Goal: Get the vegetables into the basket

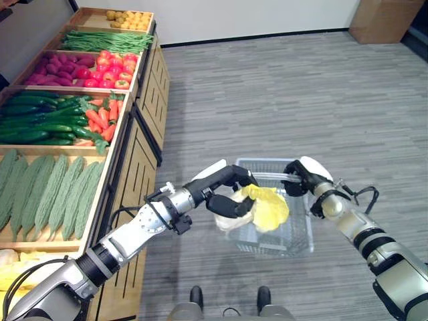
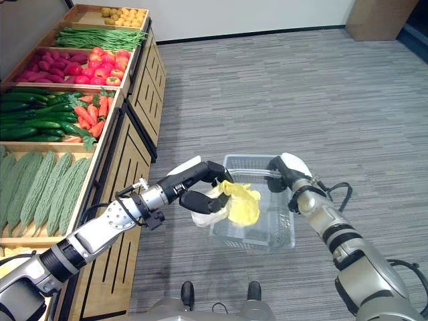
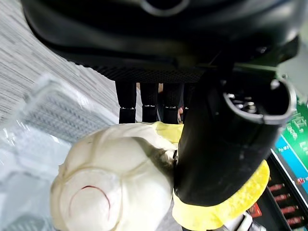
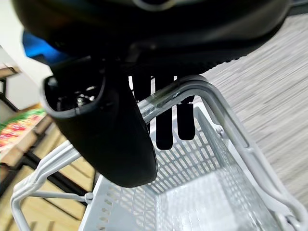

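My left hand (image 1: 224, 190) is curled round a pale yellow cabbage (image 1: 266, 207) with a white stem end (image 3: 103, 187), holding it over the near left rim of the clear plastic basket (image 1: 291, 231). My right hand (image 1: 302, 175) is shut on the basket's handle (image 4: 192, 91) and holds the basket up above the floor. In the right wrist view the basket's perforated wall (image 4: 192, 163) hangs below the fingers. To the left stand wooden crates of vegetables: carrots (image 1: 100, 119), cucumbers (image 1: 40, 120), bitter gourds (image 1: 53, 190).
The wooden produce stand (image 1: 144, 154) runs along the left side, with tomatoes (image 1: 114, 70), green beans (image 1: 107, 41) and potatoes (image 1: 127, 19) farther back. Grey carpet (image 1: 281, 93) stretches to the right. A cardboard box (image 1: 381, 19) sits by the far wall.
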Tool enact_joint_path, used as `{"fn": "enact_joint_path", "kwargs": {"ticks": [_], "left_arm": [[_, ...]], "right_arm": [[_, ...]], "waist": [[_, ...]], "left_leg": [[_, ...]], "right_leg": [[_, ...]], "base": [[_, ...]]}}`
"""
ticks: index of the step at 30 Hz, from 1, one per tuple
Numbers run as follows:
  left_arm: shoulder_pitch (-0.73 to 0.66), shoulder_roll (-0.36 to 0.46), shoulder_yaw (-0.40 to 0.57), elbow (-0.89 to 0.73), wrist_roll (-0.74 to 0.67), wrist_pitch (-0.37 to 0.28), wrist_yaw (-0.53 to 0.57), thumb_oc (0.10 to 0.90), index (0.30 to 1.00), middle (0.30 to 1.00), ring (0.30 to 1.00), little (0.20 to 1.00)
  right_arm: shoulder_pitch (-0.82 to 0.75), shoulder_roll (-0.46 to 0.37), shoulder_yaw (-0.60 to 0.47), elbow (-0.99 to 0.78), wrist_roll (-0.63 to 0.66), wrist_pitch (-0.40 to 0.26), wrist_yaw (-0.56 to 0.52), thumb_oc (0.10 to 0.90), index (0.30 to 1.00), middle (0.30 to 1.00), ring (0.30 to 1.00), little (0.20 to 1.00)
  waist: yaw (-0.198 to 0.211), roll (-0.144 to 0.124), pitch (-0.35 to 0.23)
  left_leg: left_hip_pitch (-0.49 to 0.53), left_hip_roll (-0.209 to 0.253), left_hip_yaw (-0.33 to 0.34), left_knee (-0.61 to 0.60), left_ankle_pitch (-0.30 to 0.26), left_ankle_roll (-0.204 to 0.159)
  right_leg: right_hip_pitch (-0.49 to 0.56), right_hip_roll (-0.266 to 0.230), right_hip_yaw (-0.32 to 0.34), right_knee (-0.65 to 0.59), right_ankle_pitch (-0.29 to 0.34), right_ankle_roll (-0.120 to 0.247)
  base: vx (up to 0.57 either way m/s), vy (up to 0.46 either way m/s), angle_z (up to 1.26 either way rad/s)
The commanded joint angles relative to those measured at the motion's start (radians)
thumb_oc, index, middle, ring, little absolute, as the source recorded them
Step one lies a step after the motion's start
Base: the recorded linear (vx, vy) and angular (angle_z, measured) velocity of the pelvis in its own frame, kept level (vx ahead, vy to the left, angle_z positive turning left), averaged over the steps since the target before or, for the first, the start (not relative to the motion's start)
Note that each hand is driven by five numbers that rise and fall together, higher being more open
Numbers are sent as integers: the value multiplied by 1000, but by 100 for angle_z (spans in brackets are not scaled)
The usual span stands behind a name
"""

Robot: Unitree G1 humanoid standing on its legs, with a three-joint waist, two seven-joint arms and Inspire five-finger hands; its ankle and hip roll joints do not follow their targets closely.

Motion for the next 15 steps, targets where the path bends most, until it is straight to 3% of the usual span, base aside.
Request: {"fn": "enact_joint_path", "kwargs": {"ticks": [1, 8, 15], "left_arm": [[-156, -41, -32, 21, 57, -127, 51, 400, 300, 300, 300, 300], [-168, -103, -74, 132, 202, -119, 84, 400, 300, 300, 300, 300], [-158, -166, -45, 305, 413, -101, 147, 400, 300, 300, 300, 300]], "right_arm": [[-237, 10, 8, -113, 91, -97, -46, 400, 300, 300, 300, 300], [-236, 45, 25, -167, 101, -100, -31, 400, 300, 300, 300, 300], [-212, 94, 18, -249, 130, -108, -15, 400, 300, 300, 300, 300]], "waist": [[5, -61, -58], [-3, -63, -73], [-7, -67, -83]], "left_leg": [[13, 7, 5, 1, -30, -23], [19, 6, 10, 1, -37, -21], [22, 4, 13, 1, -40, -20]], "right_leg": [[43, -11, 0, 0, 0, 61], [50, -15, 0, 0, -4, 63], [51, -18, 2, 0, -3, 63]], "base": [[0, 0, 0], [0, 0, 0], [0, 0, 0]]}}
